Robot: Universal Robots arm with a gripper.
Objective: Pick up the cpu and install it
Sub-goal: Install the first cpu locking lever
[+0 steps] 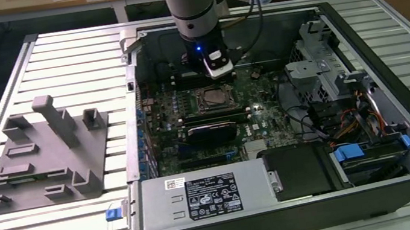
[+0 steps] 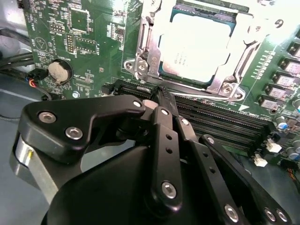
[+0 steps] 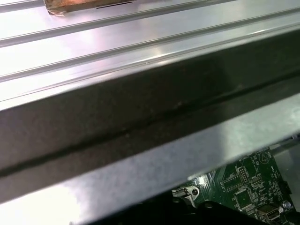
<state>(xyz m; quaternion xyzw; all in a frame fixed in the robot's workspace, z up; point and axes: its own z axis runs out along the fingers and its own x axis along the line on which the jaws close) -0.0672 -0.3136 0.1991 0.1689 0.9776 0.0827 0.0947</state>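
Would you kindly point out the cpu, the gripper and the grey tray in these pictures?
cpu (image 2: 197,44): second wrist view, centre of its silvery top.
gripper (image 2: 161,95): second wrist view, between its closed fingertips.
grey tray (image 1: 45,158): exterior view, bare flat part of its base.

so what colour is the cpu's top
The cpu is pale silvery white, clearest in the second wrist view.

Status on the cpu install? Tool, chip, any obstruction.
Tool shut, empty, tip at the RAM slots beside the socket. Cpu lying in socket. Nothing between tool and cpu.
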